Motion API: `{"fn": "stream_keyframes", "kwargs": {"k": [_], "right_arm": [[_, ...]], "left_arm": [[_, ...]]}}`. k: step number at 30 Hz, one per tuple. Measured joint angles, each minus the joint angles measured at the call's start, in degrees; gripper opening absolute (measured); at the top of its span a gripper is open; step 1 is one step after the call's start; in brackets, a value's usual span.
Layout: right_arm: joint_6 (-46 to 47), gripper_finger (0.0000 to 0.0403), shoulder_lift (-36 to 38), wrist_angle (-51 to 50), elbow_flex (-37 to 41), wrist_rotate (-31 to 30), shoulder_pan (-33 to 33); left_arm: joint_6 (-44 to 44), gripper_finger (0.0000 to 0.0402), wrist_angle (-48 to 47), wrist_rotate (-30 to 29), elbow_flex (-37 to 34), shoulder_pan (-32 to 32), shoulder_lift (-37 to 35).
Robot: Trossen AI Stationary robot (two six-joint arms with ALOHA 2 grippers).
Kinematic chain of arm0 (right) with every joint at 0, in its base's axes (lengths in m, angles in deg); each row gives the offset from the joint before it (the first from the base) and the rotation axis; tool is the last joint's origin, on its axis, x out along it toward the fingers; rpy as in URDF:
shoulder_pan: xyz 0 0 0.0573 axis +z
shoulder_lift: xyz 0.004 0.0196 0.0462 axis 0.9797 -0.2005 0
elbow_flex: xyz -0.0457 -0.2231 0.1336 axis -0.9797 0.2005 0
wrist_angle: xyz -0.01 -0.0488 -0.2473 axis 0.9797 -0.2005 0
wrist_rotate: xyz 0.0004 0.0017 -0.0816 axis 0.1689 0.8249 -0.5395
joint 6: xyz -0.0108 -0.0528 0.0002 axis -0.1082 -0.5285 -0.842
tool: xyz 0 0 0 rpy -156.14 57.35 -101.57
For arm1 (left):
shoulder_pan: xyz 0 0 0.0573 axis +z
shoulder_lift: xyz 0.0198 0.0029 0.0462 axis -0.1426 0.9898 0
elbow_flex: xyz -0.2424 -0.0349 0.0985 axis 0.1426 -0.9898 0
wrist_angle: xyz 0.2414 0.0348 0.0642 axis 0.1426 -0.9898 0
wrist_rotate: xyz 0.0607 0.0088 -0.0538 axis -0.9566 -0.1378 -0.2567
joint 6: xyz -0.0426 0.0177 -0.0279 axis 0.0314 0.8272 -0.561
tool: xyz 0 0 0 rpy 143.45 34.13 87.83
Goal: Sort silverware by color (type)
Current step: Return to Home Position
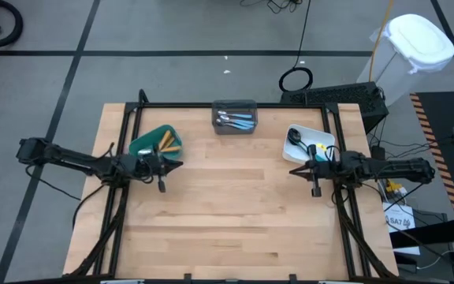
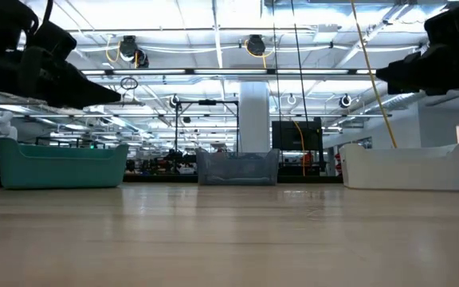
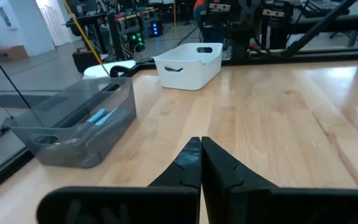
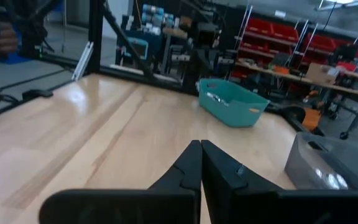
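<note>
**Both grippers clenched and empty; silverware lies in three bins**

The left gripper (image 1: 176,164) is clenched on nothing, just beside the teal plastic bin (image 1: 150,139), which holds the orange-handled silverware (image 1: 166,143). The right gripper (image 1: 293,170) is likewise clenched and empty, just beside the white plastic bin (image 1: 322,138), which holds a black-headed spoon (image 1: 295,136). The translucent grey bin (image 1: 235,102) stands between them at the far edge of the wooden tabletop (image 1: 235,213). Its light-blue-handled pieces (image 1: 239,121) lie along the bin's long side. No piece shows loose on the wood. Judgement: sorting appears complete, and each arm need only withdraw toward its own side.
</note>
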Motion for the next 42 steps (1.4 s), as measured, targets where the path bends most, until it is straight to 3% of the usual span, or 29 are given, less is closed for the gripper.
{"fn": "stream_keyframes", "kwargs": {"k": [15,20,33,42], "right_arm": [[0.46,0.0000,3.29,-1.38,0.04,-1.36,0.00],[0.38,0.0000,3.29,-1.38,0.07,-1.40,0.00],[1.15,0.0000,3.27,-1.31,0.07,-1.38,-0.02],[3.85,0.0000,3.25,-1.29,0.07,-1.42,-0.02]], "left_arm": [[2.62,0.0001,-21.72,1.09,0.02,0.00,-25.90],[3.10,0.0001,-25.38,6.25,0.09,0.18,-34.92],[2.81,0.0001,-27.34,16.21,0.13,8.12,-34.76],[0.88,0.0001,-27.55,16.73,0.11,9.94,-33.26]]}}
